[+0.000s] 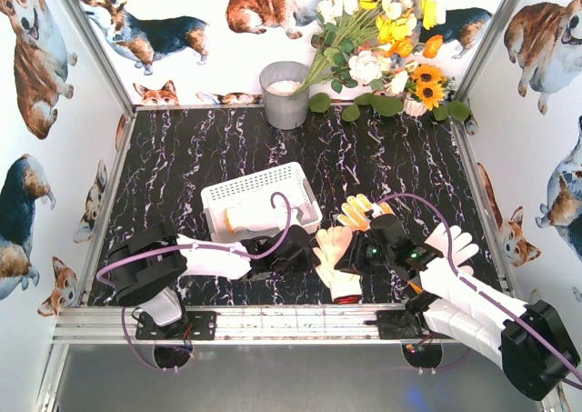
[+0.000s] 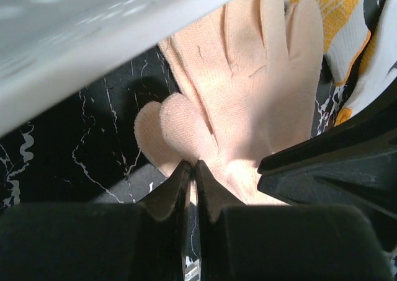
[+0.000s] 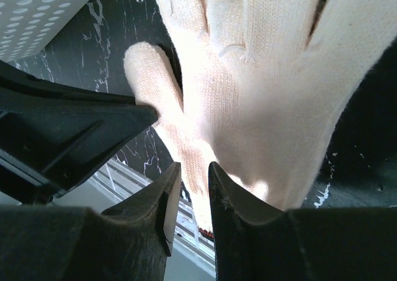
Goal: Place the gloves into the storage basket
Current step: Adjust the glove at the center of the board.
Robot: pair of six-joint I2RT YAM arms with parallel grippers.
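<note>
A cream glove (image 1: 333, 246) with a red cuff lies palm-flat on the dark marble table, just right of the white storage basket (image 1: 238, 190). My left gripper (image 1: 306, 256) is shut, pinching this glove's edge (image 2: 248, 95) near the thumb. My right gripper (image 1: 356, 257) reaches the same glove (image 3: 260, 76) from the other side, its jaws a little apart around the wrist part, not clamping it. Another cream glove (image 1: 253, 217) lies inside the basket. A yellow glove (image 1: 359, 212) lies behind the cream one. A white glove (image 1: 452, 244) rests by the right arm.
A grey metal bucket (image 1: 285, 94) stands at the back, with a bunch of artificial flowers (image 1: 382, 39) to its right. The basket's wall (image 2: 93, 57) is close above my left gripper. The table's metal front rail (image 1: 273, 323) runs just below the glove's cuff.
</note>
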